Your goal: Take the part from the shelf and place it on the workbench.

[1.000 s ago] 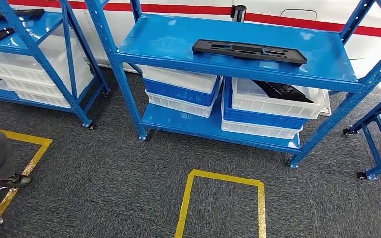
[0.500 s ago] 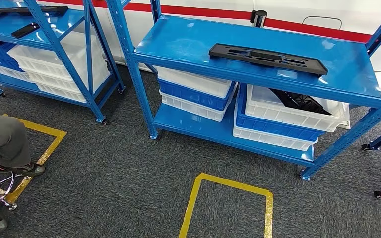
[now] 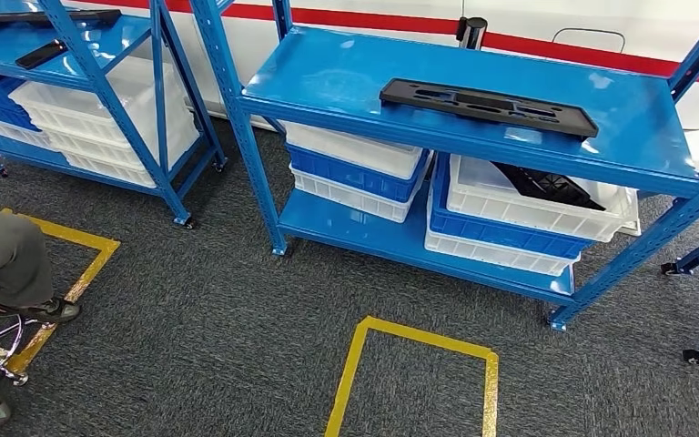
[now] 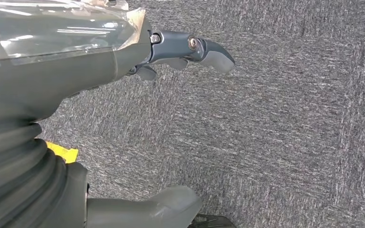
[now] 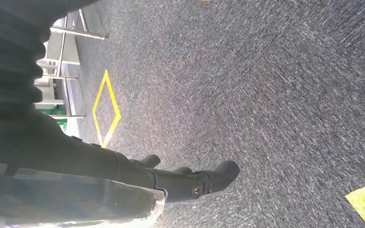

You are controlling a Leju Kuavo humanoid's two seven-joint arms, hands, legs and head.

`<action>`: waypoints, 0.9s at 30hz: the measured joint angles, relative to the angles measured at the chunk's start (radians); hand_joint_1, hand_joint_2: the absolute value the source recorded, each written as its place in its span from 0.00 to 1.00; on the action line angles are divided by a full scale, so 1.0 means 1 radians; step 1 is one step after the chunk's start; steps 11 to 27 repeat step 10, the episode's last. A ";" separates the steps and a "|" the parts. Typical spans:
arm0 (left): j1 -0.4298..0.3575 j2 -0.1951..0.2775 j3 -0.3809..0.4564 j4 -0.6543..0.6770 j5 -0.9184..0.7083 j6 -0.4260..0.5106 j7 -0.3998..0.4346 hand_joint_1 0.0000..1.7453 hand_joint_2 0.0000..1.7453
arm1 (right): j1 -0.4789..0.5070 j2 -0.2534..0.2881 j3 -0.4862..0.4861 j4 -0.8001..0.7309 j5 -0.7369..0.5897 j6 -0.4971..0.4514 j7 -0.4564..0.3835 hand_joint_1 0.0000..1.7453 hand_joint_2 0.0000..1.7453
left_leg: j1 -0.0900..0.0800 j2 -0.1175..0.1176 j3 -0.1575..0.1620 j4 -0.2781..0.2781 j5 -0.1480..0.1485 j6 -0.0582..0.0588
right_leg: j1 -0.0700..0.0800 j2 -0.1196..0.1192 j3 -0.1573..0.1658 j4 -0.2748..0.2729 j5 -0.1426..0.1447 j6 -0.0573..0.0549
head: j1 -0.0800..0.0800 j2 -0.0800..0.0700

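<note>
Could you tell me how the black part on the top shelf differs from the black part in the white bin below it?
The black part on the top shelf lies flat and fully exposed on bare blue metal; the black part in the white bin sits tilted, partly hidden under the shelf. Both are dark moulded pieces on the same rack.

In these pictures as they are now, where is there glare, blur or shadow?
Head view: sharp; pale glare patches on the glossy blue metal shelf top, where the long black plastic part lies. Left wrist view: the grey left hand is crisp, with reflections on its clear cover. Right wrist view: the right hand is dark, in shadow.
</note>
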 joint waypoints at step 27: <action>0.000 0.000 0.001 0.000 0.000 0.000 0.003 0.00 0.33 | -0.001 -0.001 -0.002 0.000 0.007 -0.010 0.017 0.00 0.00 | -0.009 0.000 0.000 0.000 0.000 0.000 | -0.005 0.000 -0.001 0.000 0.000 0.000 | 0.000 0.000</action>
